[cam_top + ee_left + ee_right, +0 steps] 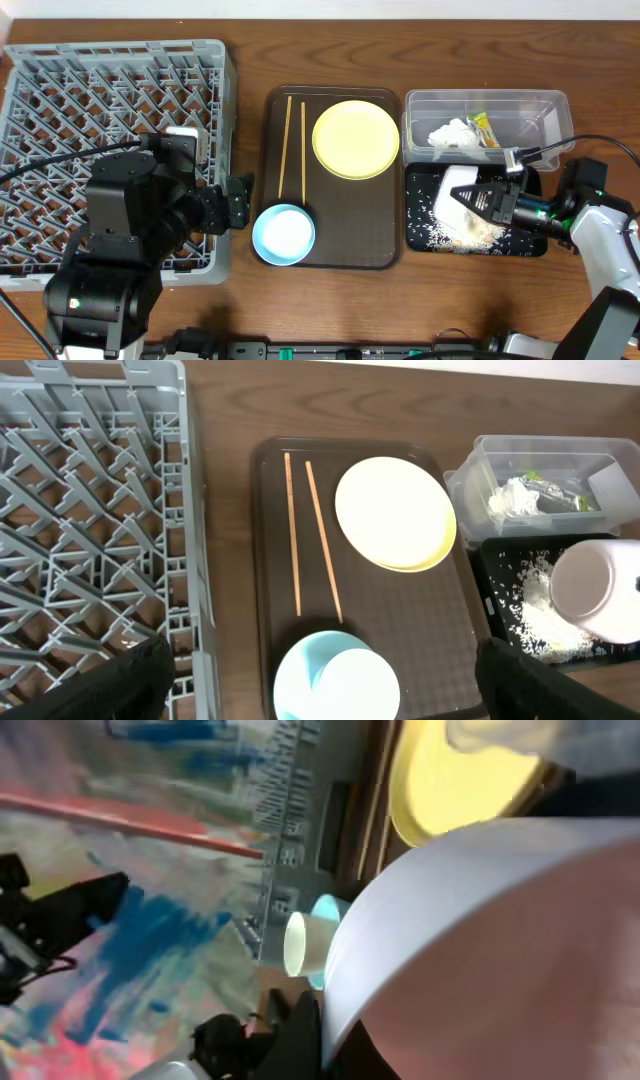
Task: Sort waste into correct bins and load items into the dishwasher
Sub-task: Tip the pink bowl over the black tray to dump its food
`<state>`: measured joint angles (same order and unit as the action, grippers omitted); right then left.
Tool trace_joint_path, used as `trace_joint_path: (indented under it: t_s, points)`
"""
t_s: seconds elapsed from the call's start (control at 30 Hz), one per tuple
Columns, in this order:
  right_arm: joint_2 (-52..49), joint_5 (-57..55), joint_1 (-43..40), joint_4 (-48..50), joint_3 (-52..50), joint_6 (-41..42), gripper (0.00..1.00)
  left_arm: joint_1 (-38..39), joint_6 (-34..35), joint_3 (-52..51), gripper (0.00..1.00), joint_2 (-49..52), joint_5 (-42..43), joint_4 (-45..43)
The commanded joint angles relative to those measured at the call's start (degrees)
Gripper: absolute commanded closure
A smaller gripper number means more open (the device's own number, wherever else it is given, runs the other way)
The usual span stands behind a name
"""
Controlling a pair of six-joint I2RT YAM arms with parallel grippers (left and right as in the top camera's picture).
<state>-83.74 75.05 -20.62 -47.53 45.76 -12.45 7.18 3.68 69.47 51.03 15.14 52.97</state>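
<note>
Dish rack (60, 100), grey and latticed, stands far left with the left gripper (240, 200) hovering beside it, jaws apart. Over the black tray (418, 180) at the right, the right gripper (487, 197) clamps its jaws on the white bowl (460, 200), tipped on its side; its mouth is best held low and inside the tray's rim so nothing spills. Whitish rice scraps (450, 237) speckle the tray floor below it.
</note>
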Motion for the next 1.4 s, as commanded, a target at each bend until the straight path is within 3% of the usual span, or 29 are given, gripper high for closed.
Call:
trace_joint_path:
  t_s: [0.0, 0.1, 0.2, 0.27, 0.3, 0.37, 0.43, 0.47, 0.5, 0.57, 0.6, 0.67, 0.73, 0.83, 0.9, 0.97, 1.03, 1.13, 1.23, 1.37]
  points:
    - [-0.39, -4.57, 0.17, 2.21, -0.09, 6.05, 0.99, -0.15, 0.28, 1.27, 0.04, 0.15, 0.72, 0.15]
    - [-0.24, 4.35, 0.70, 0.98, -0.07, -0.74, 0.99, -0.15, 0.28, 1.27, 0.04, 0.15, 0.72, 0.15]
    - [-0.22, 5.99, 0.90, 1.44, -0.07, -0.04, 0.99, -0.15, 0.28, 1.27, 0.04, 0.15, 0.74, 0.15]
    - [0.09, 11.58, 1.75, 0.50, -0.07, -7.48, 0.99, -0.15, 0.28, 1.27, 0.04, 0.15, 0.72, 0.15]
    - [0.09, 8.39, 1.99, 1.68, -0.07, -7.96, 0.99, -0.15, 0.28, 1.27, 0.04, 0.15, 0.72, 0.15]
    - [0.07, 4.20, 2.03, 2.62, -0.07, 0.37, 0.99, -0.15, 0.28, 1.27, 0.04, 0.15, 0.72, 0.15]
    - [1.05, 9.77, 2.82, -1.51, -0.07, -5.14, 0.99, -0.15, 0.28, 1.27, 0.04, 0.15, 0.72, 0.15]
    - [1.46, 6.62, 3.17, -1.57, -0.07, -8.24, 0.99, -0.15, 0.28, 1.27, 0.04, 0.15, 0.72, 0.15]
    - [1.64, -0.63, 3.17, -0.20, -0.07, -6.67, 0.99, -0.15, 0.28, 1.27, 0.04, 0.15, 0.72, 0.15]
    - [1.42, -10.82, 2.97, 1.97, -0.07, 6.97, 0.99, -0.15, 0.28, 1.27, 0.04, 0.15, 0.74, 0.15]
    - [1.51, -4.74, 3.10, 1.49, -0.07, 5.01, 0.99, -0.15, 0.28, 1.27, 0.04, 0.15, 0.74, 0.15]
    - [2.16, 12.31, 4.07, -2.19, -0.07, -12.20, 0.99, -0.15, 0.28, 1.27, 0.04, 0.15, 0.72, 0.15]
    - [2.58, 11.63, 4.26, -0.85, -0.07, -16.76, 0.99, -0.15, 0.28, 1.27, 0.04, 0.15, 0.72, 0.15]
    - [2.29, 6.73, 3.98, 2.62, -0.07, -2.75, 0.99, -0.15, 0.28, 1.27, 0.04, 0.15, 0.72, 0.15]
    - [2.54, 2.29, 4.02, 3.39, -0.07, -3.82, 0.99, -0.15, 0.28, 1.27, 0.04, 0.15, 0.72, 0.15]
    - [2.36, -9.31, 3.98, 5.25, -0.07, 4.90, 0.99, -0.15, 0.28, 1.27, 0.04, 0.15, 0.72, 0.15]
    - [2.56, -8.63, 4.26, 4.74, -0.07, 11.85, 0.99, -0.15, 0.28, 1.27, 0.04, 0.15, 0.72, 0.15]
    - [4.55, -3.65, 6.95, 3.19, 0.20, 11.17, 0.99, -0.15, 0.28, 1.27, 0.04, 0.15, 0.74, 0.15]
    - [8.76, -8.55, 13.49, 2.97, 1.57, 14.84, 0.99, -0.15, 0.28, 1.27, 0.04, 0.15, 0.72, 0.15]
    - [14.75, -30.36, 28.13, 3.19, 4.87, 21.68, 0.99, -0.15, 0.28, 1.27, 0.04, 0.15, 0.74, 0.15]
